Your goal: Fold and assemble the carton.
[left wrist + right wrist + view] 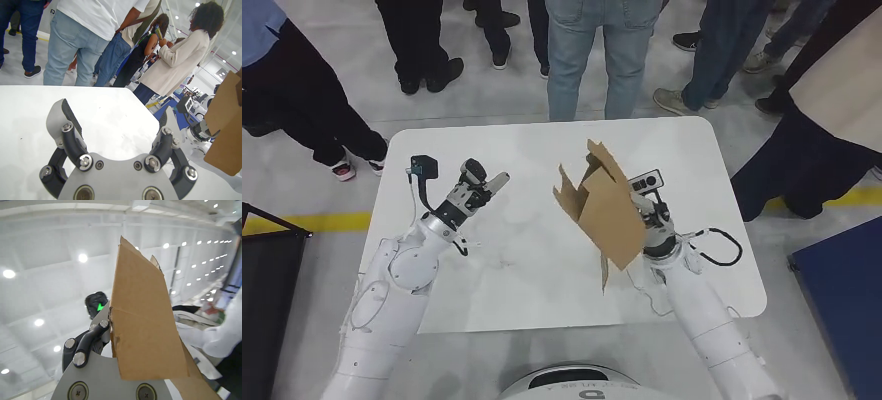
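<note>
Since cardboard is light, stiff across its panels yet easily crushed at edges and creases, the carton (600, 210) is probably best taken on a flat panel beside a crease. It hangs tilted in the air over the right half of the table (522, 290), part unfolded, pinched at one edge by the right claw (646, 222), wrist turned upward. The left claw (116, 109) hovers well above the left half, jaws spread wide, well apart from the carton.

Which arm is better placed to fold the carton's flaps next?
Left, likely: the left pincer is open and empty beside the carton; the right pincer is shut on it, holding it up.
</note>
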`<state>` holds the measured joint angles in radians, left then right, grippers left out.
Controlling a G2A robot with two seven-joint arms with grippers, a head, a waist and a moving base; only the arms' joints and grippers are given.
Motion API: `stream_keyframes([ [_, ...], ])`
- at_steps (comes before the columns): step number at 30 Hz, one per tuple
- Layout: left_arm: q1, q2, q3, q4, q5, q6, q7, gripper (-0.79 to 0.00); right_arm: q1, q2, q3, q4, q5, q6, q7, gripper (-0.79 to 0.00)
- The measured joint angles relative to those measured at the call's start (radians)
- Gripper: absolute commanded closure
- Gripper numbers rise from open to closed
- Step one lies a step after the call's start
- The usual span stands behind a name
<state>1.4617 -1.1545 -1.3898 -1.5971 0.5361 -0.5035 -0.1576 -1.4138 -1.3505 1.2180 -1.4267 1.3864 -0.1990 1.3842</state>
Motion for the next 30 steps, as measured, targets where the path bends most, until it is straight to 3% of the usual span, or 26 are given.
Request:
stream_keyframes([
  [8,0.0,0.0,0.001,-0.003,0.002,0.001,0.001,-0.785,-0.002,0.0,-0.002,-0.004,-0.02,0.0,-0.006,0.0],
  [10,0.0,-0.001,0.005,-0.019,0.011,0.002,0.005,-0.785,-0.01,-0.006,-0.025,-0.02,0.025,0.045,-0.016,0.0],
  [14,-0.002,-0.002,0.014,-0.047,-0.034,-0.015,-0.018,-0.785,-0.006,-0.033,-0.111,0.02,0.38,0.379,0.116,0.0],
  [17,-0.008,0.0,0.01,-0.051,-0.064,-0.022,-0.048,-0.785,0.01,-0.047,-0.164,0.033,0.556,0.525,0.133,0.0],
  [25,-0.024,0.001,0.014,-0.046,-0.095,-0.029,-0.087,-0.785,0.03,-0.05,-0.201,0.062,0.508,0.502,0.132,0.0],
  [30,-0.037,0.002,0.04,-0.126,-0.151,-0.074,-0.168,-0.785,0.06,-0.046,-0.182,0.108,0.339,0.423,0.153,0.0],
])
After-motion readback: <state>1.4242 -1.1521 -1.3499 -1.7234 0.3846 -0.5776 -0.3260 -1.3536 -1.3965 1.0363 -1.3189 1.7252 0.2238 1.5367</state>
